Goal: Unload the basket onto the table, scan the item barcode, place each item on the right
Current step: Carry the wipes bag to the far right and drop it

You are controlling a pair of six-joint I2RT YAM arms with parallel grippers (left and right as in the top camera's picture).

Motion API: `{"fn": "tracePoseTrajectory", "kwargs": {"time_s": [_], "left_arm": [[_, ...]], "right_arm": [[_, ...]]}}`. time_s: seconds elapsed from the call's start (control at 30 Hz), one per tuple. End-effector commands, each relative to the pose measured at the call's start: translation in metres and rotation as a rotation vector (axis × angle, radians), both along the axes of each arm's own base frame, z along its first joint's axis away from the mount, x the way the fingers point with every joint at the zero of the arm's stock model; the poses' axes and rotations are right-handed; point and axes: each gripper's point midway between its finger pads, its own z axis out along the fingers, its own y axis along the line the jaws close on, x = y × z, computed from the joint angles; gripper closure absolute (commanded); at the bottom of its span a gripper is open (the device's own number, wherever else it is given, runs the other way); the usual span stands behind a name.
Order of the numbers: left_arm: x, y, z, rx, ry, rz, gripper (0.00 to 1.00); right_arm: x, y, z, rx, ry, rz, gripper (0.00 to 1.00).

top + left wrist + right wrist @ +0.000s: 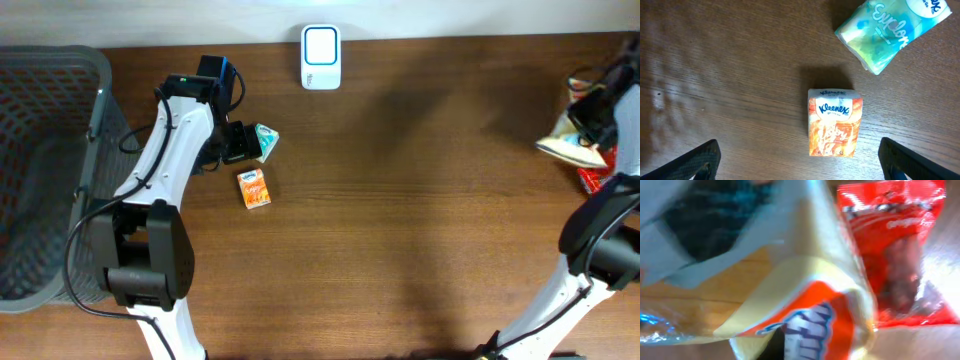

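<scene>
The left arm rises from its base at about 7 o'clock on the near edge and reaches away. Its wrist bends to the right, so the left tool hangs over the brown wooden bench. Its fingers stand wide apart and hold nothing. Just below the tool lies a small orange-and-white tissue pack, flat on the bench and printed "Kleenex". At 1 o'clock from it, apart, lies a teal-and-white soft pack; its script lettering is cut off and hard to read.

The right arm climbs from 5 o'clock to the bench's 2 o'clock edge. There the right tool sits at a cream-and-orange crinkly bag, beside a red foil packet. The right wrist view is blurred, so the bag's lettering is unreadable, but that tool is clamped almost shut.

A grey mesh basket at 9 o'clock is cut off by the frame. Farthest away, at 12 o'clock, stands a white rounded scanner.
</scene>
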Motion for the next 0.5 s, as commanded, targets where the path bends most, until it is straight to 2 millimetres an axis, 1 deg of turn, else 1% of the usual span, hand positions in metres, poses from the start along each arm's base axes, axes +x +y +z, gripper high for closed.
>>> {"fn": "tracePoseTrajectory", "kwargs": {"time_s": [0.0, 0.03, 0.07, 0.13, 0.17, 0.2, 0.23, 0.33, 0.37, 0.4, 0.43, 0.47], "left_arm": [[0.0, -0.001, 0.005, -0.007, -0.012, 0.002, 0.01], [0.0, -0.001, 0.005, -0.006, -0.012, 0.002, 0.01], [0.0, -0.001, 0.005, -0.007, -0.012, 0.002, 0.01], [0.0, -0.001, 0.005, -0.006, -0.012, 0.002, 0.01], [0.0, -0.001, 0.005, -0.007, -0.012, 0.002, 0.01], [0.0, -0.001, 0.005, -0.006, -0.012, 0.002, 0.01], [0.0, -0.001, 0.005, -0.007, -0.012, 0.002, 0.01], [0.0, -0.001, 0.005, -0.007, -0.012, 0.002, 0.01], [0.0, -0.001, 0.005, -0.007, -0.012, 0.002, 0.01], [0.0, -0.001, 0.005, -0.006, -0.012, 0.002, 0.01], [0.0, -0.001, 0.005, -0.007, -0.012, 0.002, 0.01], [0.0, -0.001, 0.005, -0.007, -0.012, 0.002, 0.01]], "right_arm": [[-0.012, -0.015, -0.01, -0.014, 0.047, 0.005, 0.54], [-0.018, -0.021, -0.01, -0.038, 0.067, -0.011, 0.46], [-0.023, -0.026, -0.009, -0.059, 0.086, -0.025, 0.36], [-0.028, -0.032, -0.007, -0.077, 0.103, -0.038, 0.11], [-0.031, -0.031, -0.006, -0.071, 0.108, -0.04, 0.04], [-0.033, -0.031, -0.004, -0.066, 0.108, -0.041, 0.01], [-0.035, -0.029, -0.001, -0.061, 0.106, -0.04, 0.01], [-0.035, -0.02, 0.023, -0.053, 0.061, -0.029, 0.01], [-0.033, -0.012, 0.037, -0.036, 0.022, -0.013, 0.01], [-0.027, 0.004, 0.054, 0.01, -0.044, 0.022, 0.01], [-0.019, 0.023, 0.071, 0.062, -0.113, 0.095, 0.01], [-0.008, 0.05, 0.091, 0.119, -0.197, 0.212, 0.01]]}}
